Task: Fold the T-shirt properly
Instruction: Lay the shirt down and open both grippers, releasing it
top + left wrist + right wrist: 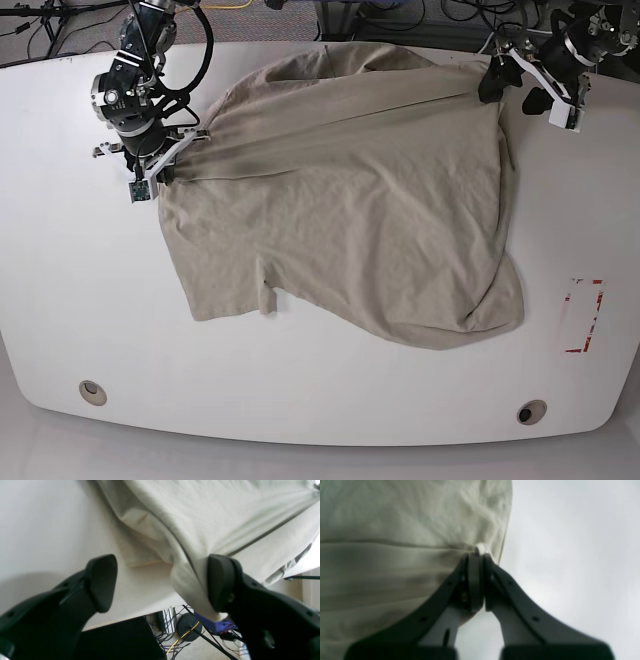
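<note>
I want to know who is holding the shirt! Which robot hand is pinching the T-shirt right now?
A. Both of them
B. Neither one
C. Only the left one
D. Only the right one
D. The right end effector is shut on a bunched bit of the T-shirt, while the left end effector stands wide open, with the cloth only lying against one finger.

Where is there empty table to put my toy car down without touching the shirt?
The near strip of the table, between the shirt's bottom edge and the front rim, is bare. So is the left side below the right claw. The right side is free too, apart from a red-edged marking. The far edge is crowded by both claws and stretched cloth.
</note>
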